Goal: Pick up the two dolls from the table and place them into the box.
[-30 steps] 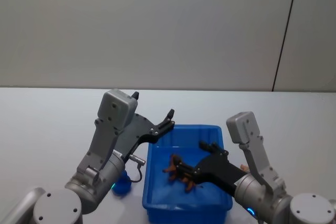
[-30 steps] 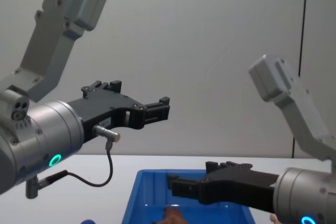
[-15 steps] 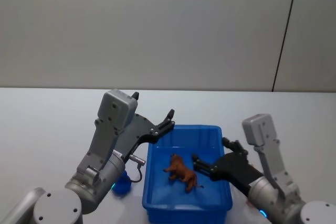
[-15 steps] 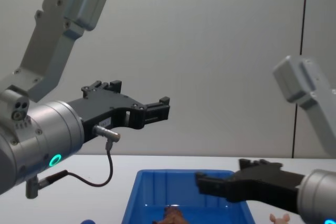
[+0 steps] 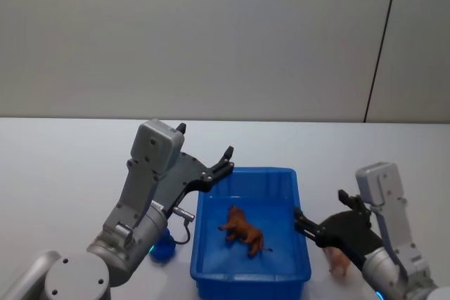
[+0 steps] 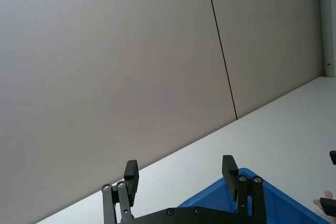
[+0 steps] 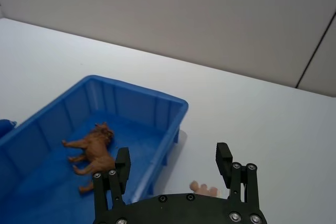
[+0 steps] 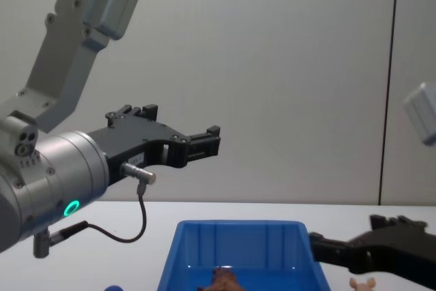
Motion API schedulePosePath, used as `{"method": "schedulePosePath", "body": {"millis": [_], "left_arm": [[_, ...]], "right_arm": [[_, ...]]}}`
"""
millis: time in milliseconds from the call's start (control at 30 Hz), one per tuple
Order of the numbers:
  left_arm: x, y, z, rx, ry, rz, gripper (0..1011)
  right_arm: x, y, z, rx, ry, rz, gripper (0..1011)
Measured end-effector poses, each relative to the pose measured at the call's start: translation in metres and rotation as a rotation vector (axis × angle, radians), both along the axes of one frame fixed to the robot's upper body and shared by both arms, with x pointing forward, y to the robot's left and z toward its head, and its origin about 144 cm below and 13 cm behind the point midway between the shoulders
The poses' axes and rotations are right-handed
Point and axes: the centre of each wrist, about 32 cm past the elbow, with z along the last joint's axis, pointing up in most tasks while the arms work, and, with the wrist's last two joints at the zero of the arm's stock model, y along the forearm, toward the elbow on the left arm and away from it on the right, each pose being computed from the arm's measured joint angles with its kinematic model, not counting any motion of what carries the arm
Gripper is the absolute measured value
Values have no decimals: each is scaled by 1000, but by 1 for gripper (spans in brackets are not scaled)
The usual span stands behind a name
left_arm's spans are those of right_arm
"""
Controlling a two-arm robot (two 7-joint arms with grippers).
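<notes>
brown doll (image 5: 242, 228) lies in the box (image 5: 242, 171), so i judge it half done. pink doll (image 5: 339, 263) lies on the counter (image 5: 70, 152) just beside the box, below my right claw (image 7: 173, 155), open and empty. left claw (image 6: 179, 164) idles open.

The place looked like a robotics lab or test room. A plain white table (image 5: 56, 152) ran back to a bare grey panelled wall (image 5: 211, 33), with one dark vertical seam (image 5: 383, 40) at 2 o'clock. A grey metal left arm (image 5: 151, 151) at 8 o'clock and right arm (image 5: 383, 189) at 4 o'clock flanked a blue plastic box (image 5: 260, 171) at 6 o'clock.
</notes>
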Motion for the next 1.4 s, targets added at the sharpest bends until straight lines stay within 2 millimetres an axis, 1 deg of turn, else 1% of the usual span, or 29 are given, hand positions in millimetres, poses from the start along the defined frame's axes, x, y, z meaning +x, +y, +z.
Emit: {"method": "schedulePosePath", "body": {"millis": [300,533,1167,1267,1367,1400], "left_arm": [[0,0,0,0,0,0,1001],[0,0,0,0,0,0,1001],[0,0,0,0,0,0,1001],[0,0,0,0,0,0,1001],[0,0,0,0,0,0,1001],[0,0,0,0,0,0,1001]], "right_arm": [[-6,-6,-8,-30,29,-52,1001],[-8,-8,-18,-41,66,-66,1001],[-7,-4,-38,-56,136,-85,1001],[-6,-3,-40,-57,142,-87,960],[-6,-2,-41,-59,148,-90,884],[-6,-1,-42,-60,152,-92,884]]}}
